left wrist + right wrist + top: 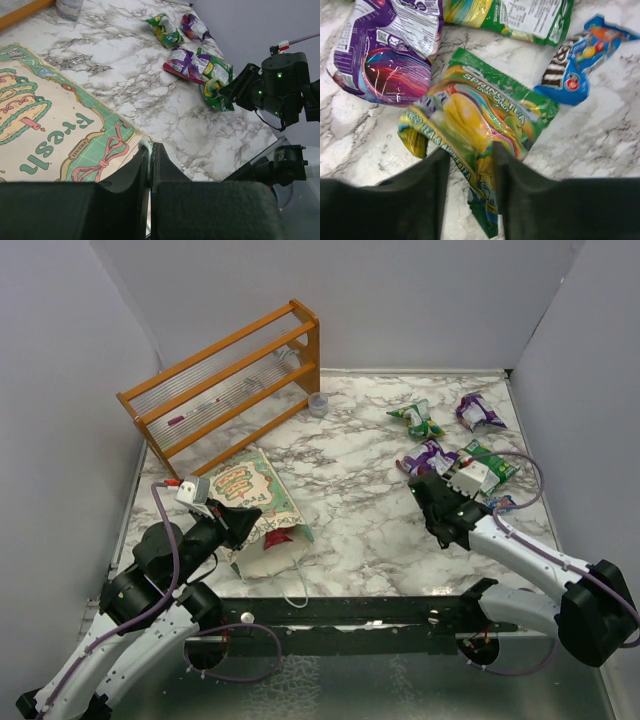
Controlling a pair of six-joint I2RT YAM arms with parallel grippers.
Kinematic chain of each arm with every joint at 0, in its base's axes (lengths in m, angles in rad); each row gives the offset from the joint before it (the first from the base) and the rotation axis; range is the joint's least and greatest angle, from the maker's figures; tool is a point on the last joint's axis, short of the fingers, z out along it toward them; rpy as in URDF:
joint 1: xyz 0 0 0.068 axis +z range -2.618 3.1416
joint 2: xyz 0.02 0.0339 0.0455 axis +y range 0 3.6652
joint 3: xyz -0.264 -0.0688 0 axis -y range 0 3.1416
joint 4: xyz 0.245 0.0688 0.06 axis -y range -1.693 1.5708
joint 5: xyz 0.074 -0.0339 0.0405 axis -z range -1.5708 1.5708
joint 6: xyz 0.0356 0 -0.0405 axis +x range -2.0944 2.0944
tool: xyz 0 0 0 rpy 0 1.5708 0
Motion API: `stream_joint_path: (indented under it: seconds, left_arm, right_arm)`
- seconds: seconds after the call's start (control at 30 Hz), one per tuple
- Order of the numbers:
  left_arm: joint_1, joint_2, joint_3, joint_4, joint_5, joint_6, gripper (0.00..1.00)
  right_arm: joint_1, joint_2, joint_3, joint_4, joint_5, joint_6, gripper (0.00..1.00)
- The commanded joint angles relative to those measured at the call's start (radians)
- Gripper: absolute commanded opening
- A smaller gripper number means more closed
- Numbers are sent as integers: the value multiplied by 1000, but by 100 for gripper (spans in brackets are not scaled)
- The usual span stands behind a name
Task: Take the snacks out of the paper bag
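1. Orange wooden rack (220, 380): far-left corner of the marble worktop (350, 530), standing askew to the edges. A small clear cup (318, 403) sits just beside its right end.

2. Paper bag (250, 490): near-left area, lying flat with the printed cream-and-green front up and its mouth towards the near edge. A red packet (278, 537) shows in the mouth.

3. Left gripper (149, 150): above the bag. The fingers are drawn almost together, and the bag's pale cord handle is pinched between them.

4. Loose snacks, far-right area: a green multicolour packet (420, 420) and, nearer the far-right corner, a small purple packet (478, 412). The two lie apart.

5. Snack cluster, right side at mid-depth: a large purple packet (385, 55), a green packet with a white label (520, 15) and a blue packet (580, 60), close together on the marble.

6. Spring Tea packet (485, 115): green and yellow foil, touching the large purple packet, its near end between the right fingers.

7. Right gripper (470, 155): over the cluster, fingers set narrow and opening around the crumpled end of the Spring Tea packet. The packet's far end rests on the marble.
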Motion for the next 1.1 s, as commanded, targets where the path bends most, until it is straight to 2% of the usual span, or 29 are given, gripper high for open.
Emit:
stream_joint_path:
  seconds: [0.0,0.1,0.2,0.37,0.43,0.5,0.53,0.73,0.8,0.93,1.07]
  left_arm:
    - [1,-6,11,14,-2,7,0]
    - [2,-4,11,14,-1,7,0]
    - [1,-2,11,14,0,7,0]
    - [1,-3,11,15,0,6,0]
    - [2,-5,11,14,0,6,0]
    - [2,-6,11,15,-1,6,0]
    - [1,-6,11,15,-1,5,0]
    - [1,-4,11,15,0,6,0]
    - [1,-4,11,15,-2,5,0]
    - [2,-6,11,13,-3,5,0]
    - [2,-7,11,13,-3,3,0]
  right_arm:
    - [-3,-65,38,-95,-9,82,50]
    - [-3,-115,24,-45,-70,33,63]
    - [-3,-193,-15,120,-162,-138,69]
    - [-3,-344,-79,407,-493,-360,77]
    - [-3,-388,-99,498,-640,-406,78]
    - [-3,-410,-123,611,-793,-454,66]
    - [-3,-403,-128,651,-850,-445,64]
    - [16,-163,-57,691,-1199,-407,65]
    - [87,-83,-40,695,-1203,-407,65]
    - [392,-9,-30,757,-965,-549,67]
    - [611,66,-12,823,-802,-739,68]
